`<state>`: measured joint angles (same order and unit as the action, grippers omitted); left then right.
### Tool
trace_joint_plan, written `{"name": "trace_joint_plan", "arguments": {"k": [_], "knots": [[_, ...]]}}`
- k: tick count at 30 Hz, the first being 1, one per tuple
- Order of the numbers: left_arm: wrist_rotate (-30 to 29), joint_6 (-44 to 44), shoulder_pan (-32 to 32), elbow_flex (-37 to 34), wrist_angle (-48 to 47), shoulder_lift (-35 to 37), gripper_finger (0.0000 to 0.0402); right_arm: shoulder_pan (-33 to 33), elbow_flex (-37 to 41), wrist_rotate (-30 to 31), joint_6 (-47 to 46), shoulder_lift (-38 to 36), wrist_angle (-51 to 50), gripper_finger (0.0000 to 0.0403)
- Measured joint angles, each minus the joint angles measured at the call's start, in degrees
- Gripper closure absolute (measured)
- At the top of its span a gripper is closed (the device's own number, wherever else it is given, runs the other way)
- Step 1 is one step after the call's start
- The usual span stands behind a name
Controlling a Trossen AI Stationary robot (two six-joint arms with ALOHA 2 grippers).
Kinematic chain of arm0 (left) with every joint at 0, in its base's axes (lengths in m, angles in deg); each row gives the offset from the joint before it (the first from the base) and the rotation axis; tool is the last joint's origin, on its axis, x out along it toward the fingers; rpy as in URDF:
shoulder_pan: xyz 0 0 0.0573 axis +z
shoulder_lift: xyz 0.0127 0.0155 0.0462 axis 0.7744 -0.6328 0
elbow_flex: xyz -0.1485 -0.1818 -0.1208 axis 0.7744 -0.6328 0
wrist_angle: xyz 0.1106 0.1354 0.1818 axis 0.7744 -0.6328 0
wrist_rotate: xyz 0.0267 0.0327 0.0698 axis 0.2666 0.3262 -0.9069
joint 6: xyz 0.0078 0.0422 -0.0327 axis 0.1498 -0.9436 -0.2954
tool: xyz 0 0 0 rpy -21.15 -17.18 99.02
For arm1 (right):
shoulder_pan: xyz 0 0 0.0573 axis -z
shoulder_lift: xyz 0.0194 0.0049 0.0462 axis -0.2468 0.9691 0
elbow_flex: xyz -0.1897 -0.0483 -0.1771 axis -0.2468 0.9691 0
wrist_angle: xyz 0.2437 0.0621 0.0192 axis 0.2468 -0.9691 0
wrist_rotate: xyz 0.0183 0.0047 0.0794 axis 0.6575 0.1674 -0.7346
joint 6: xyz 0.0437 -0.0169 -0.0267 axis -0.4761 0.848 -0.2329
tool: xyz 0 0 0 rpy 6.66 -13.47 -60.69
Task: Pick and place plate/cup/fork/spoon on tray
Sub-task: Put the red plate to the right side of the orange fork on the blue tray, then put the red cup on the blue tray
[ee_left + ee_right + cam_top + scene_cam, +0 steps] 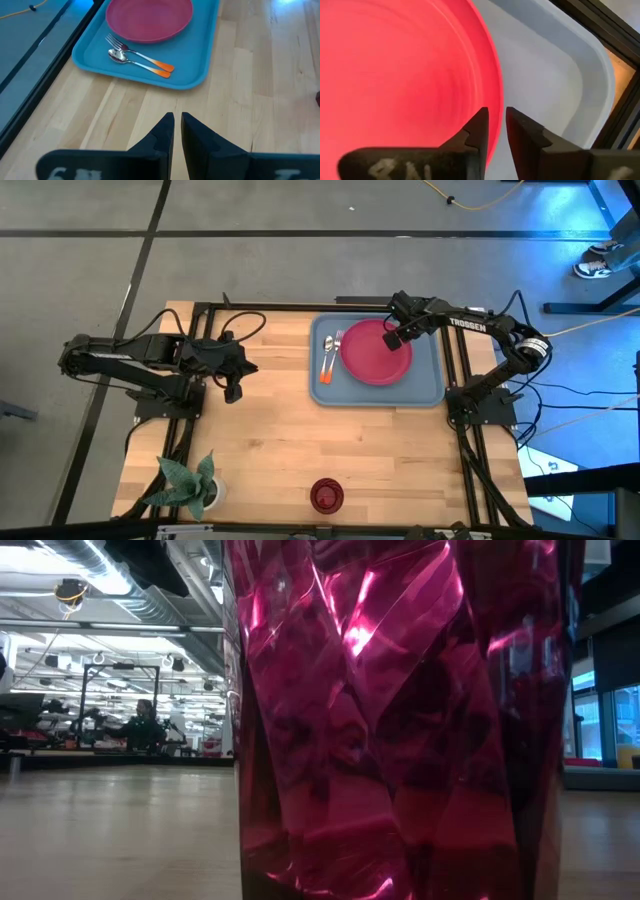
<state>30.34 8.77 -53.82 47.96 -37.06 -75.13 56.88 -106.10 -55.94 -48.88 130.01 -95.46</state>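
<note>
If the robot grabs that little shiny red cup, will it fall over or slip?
The small dark red cup stands upright on the wooden table, so a sideways nudge might tip it. Its glossy, faceted wall looks hard and probably slippery. It seems stiff, not squashy.

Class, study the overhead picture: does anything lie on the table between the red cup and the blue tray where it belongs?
Nothing visible does. The cup stands alone at the table's near edge, and only bare wood lies between it and the tray, which already holds the plate, fork and spoon. The plant sits off to the side.
</note>
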Motion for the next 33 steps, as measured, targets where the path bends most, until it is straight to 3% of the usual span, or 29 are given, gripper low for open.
{"name": "trace_joint_plan", "arguments": {"k": [4, 9, 14, 20, 27, 33], "knots": [[-0.02, 0.0, 0.01, 0.0, 0.0, 0.0, 0.0374, -0.05, 0.0, -2.19, 1.16, -0.51, 0.04, 0.033], [-0.02, 0.0, 0.0, 0.0, -0.02, 0.0, 0.0374, -2.61, -0.01, -12.59, 6.07, -0.68, 0.01, 0.0342], [-0.02, -0.02, 0.0, 0.0, -0.02, 0.0, 0.0374, -10.05, -0.02, -21.02, 9.62, -0.68, -1.36, 0.0363], [-0.02, -0.02, 0.0, 0.01, -0.02, 0.0, 0.0374, -24.23, -0.58, -21.67, 8.14, -0.68, -5.35, 0.0394], [-0.01, -0.02, -0.01, 0.0, -0.02, 0.0, 0.0374, -41.53, -8.3, -21.67, -1.95, -0.7, -9.91, 0.0391], [1.92, -0.17, 0.01, 0.02, -0.04, 0.0, 0.0374, -51.19, -14.54, -21.72, -11.97, -0.7, -10.65, 0.0394]]}}
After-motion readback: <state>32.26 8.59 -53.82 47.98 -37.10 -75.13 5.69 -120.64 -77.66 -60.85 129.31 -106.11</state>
